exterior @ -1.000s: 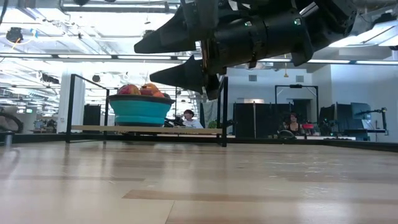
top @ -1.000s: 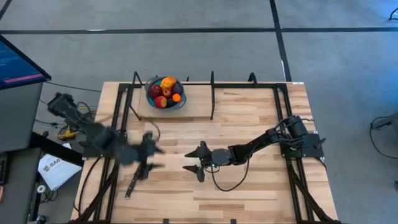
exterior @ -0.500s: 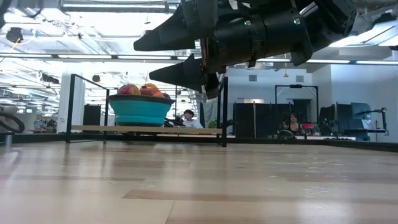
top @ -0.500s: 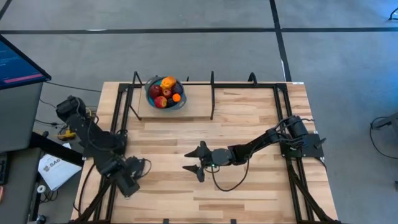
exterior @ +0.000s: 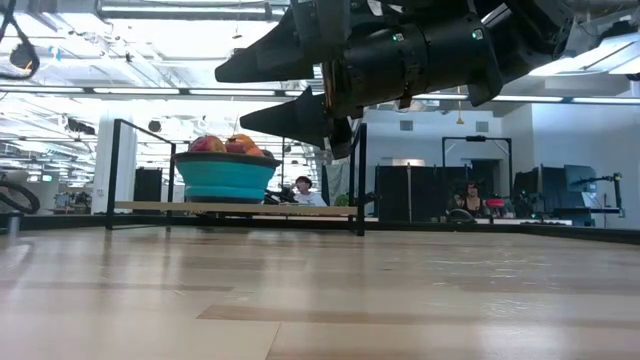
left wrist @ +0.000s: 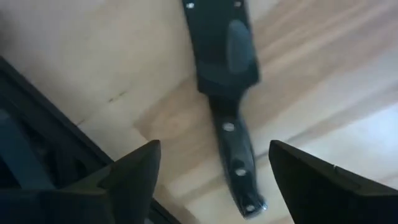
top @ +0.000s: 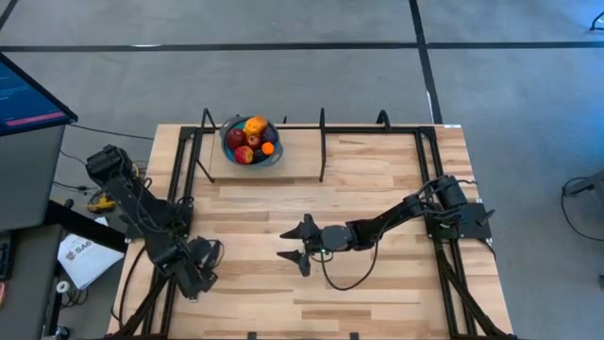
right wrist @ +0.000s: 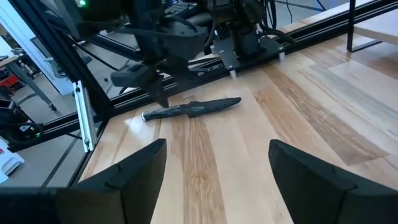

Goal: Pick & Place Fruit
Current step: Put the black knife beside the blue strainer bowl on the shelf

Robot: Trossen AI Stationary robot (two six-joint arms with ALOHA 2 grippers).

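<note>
Several toy fruits, red, orange, yellow and dark, lie heaped in the round blue bowl on a raised shelf at the table's far edge. They also show in the low view. My left gripper is open at the near left. It hangs over a slim dark knife that lies flat on the table, with a finger on either side and clear of it. My right gripper is open and empty above the table's middle. It also shows in the low view.
The knife lies flat near the left frame rail, under the left gripper. Black frame posts stand along the shelf at the far edge. The wooden tabletop lies bare between the grippers and the near edge.
My left gripper has drawn back from near the table's middle toward the near left corner. It now hangs over the knife and is still moving. My right gripper has kept still.
</note>
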